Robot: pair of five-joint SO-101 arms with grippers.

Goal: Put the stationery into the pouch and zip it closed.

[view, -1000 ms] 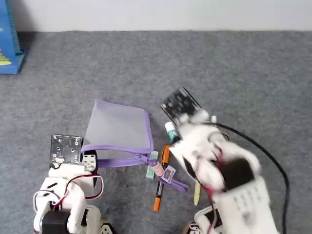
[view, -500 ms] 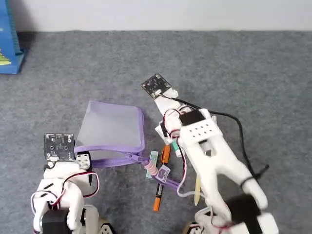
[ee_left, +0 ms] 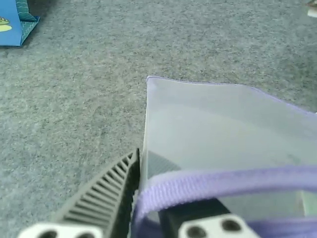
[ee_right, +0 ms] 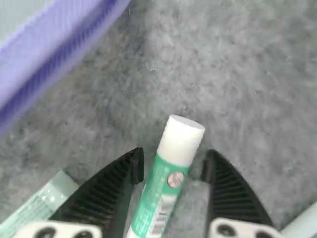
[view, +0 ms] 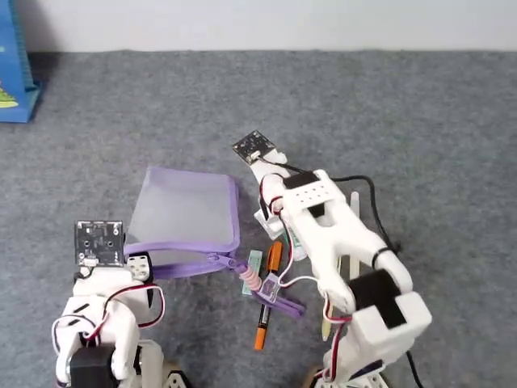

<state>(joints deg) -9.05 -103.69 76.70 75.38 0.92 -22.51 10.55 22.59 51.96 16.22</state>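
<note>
A translucent purple pouch (view: pixel 186 212) lies on the grey carpet, its zipper edge toward the arms. My left gripper (view: pixel 141 263) is shut on that edge; in the left wrist view the purple band (ee_left: pixel 208 186) runs between the fingers of the left gripper (ee_left: pixel 148 166). My right gripper (view: pixel 273 222) is low over the loose stationery beside the pouch. In the right wrist view the right gripper (ee_right: pixel 173 152) is open, one finger on each side of a green and white glue stick (ee_right: pixel 183 134). An orange pen (view: pixel 266 301) lies near the zipper pull (view: pixel 271 287).
A pale yellow pen (view: pixel 326 321) lies under the right arm. A mint-green strip (view: pixel 255 263) sits by the pouch's corner, also seen as a mint-green strip (ee_right: pixel 34 208) near the right gripper. A blue box (view: pixel 14 73) stands at the far left.
The right arm has swung forward toward the pouch and lowered its gripper around the glue stick. The left arm and the pouch's edge have shifted slightly left.
</note>
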